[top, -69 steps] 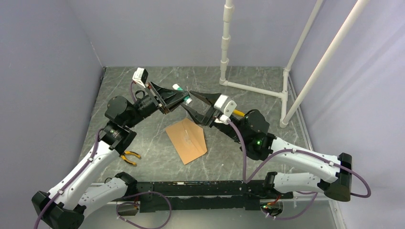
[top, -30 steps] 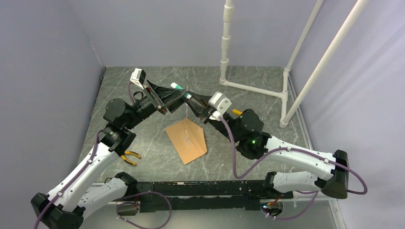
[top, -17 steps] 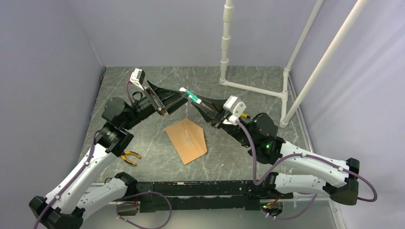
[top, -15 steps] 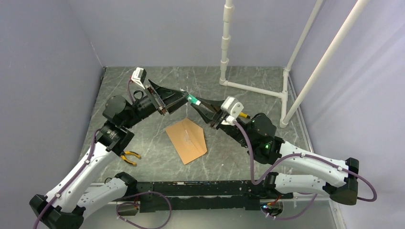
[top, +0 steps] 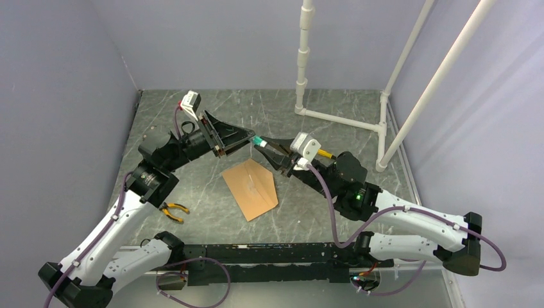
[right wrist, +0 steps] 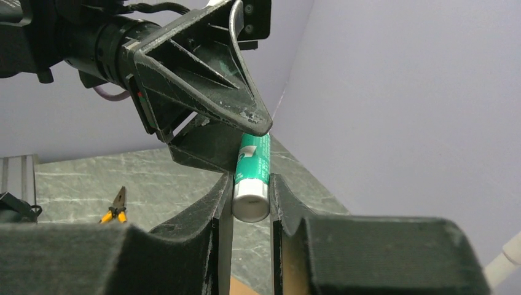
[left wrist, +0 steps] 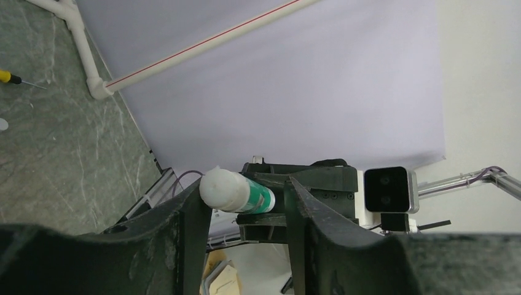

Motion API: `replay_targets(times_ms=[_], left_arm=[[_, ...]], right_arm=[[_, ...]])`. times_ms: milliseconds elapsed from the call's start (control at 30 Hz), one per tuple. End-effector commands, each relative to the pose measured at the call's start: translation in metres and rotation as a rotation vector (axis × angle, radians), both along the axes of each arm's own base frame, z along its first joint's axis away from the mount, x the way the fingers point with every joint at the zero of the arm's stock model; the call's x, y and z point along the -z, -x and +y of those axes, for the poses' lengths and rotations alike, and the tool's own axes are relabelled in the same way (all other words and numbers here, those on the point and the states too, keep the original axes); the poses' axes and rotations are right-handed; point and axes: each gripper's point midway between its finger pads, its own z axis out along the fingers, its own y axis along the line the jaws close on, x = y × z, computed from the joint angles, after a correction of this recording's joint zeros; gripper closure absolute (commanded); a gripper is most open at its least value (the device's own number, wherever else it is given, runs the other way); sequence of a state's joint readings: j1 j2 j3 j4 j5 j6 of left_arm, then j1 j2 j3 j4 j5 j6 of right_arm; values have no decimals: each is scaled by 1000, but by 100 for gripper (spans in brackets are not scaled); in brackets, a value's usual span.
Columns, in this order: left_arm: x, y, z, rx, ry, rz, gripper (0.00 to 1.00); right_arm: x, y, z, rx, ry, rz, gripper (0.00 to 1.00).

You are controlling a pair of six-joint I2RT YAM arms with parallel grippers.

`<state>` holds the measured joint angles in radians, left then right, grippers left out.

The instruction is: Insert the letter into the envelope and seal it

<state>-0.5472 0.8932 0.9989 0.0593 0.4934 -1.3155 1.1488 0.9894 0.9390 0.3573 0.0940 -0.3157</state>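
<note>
The brown envelope [top: 251, 189] lies flat on the table, its pointed end toward the back. No separate pale letter is in view. My right gripper [top: 262, 145] [right wrist: 250, 184] is shut on the body of a green glue stick [top: 257, 140] [right wrist: 252, 175], held in the air above the envelope. My left gripper [top: 249, 137] [left wrist: 244, 187] faces it with its jaws open around the stick's white cap [left wrist: 222, 189]. The cap lies against one finger, and the gap is wider than the cap.
Yellow-handled pliers [top: 173, 210] [right wrist: 117, 206] lie at the near left. A yellow screwdriver [top: 323, 153] [left wrist: 6, 76] lies behind the right arm. A white pipe frame [top: 340, 119] stands at the back right. Purple walls enclose the table.
The right gripper pulled the glue stick out to the right, then brought it back and lower, into the left gripper's open jaws. The envelope has not moved.
</note>
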Motion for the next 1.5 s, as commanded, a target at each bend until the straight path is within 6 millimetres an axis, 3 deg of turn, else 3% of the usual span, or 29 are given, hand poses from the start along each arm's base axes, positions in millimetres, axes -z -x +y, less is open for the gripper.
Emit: replay_targets(times_ms=[0, 200, 267, 333, 400, 567, 600, 700, 900, 1133, 1300, 1467], left_arm=[[-24, 14, 1, 49, 53, -61, 54], [-27, 16, -2, 84, 87, -34, 72], [-27, 15, -3, 87, 89, -31, 90], [-29, 14, -3, 86, 97, -31, 97], [-33, 15, -4, 99, 113, -33, 98], [-44, 17, -6, 149, 198, -12, 98], [-47, 18, -6, 159, 221, -8, 98], [-53, 21, -5, 180, 267, 2, 97], [-63, 29, 1, 202, 318, -8, 98], [-73, 39, 7, 213, 338, -46, 98], [-71, 38, 7, 214, 349, -42, 98], [-64, 34, 5, 218, 362, -9, 98]], right_arm=[[-25, 9, -8, -34, -66, -22, 100], [-30, 14, -11, -51, -85, -30, 100], [-32, 16, -12, -57, -90, -38, 100], [-35, 19, -12, -73, -99, -54, 100], [-41, 22, -13, -81, -123, -73, 99], [-59, 26, -10, -105, -186, -141, 70], [-62, 27, -8, -109, -198, -155, 61], [-71, 29, -5, -127, -244, -196, 50], [-81, 29, 9, -156, -252, -215, 49], [-87, 23, 10, -126, -285, -216, 47], [-89, 22, 14, -129, -275, -234, 60], [-94, 24, 13, -133, -281, -248, 59]])
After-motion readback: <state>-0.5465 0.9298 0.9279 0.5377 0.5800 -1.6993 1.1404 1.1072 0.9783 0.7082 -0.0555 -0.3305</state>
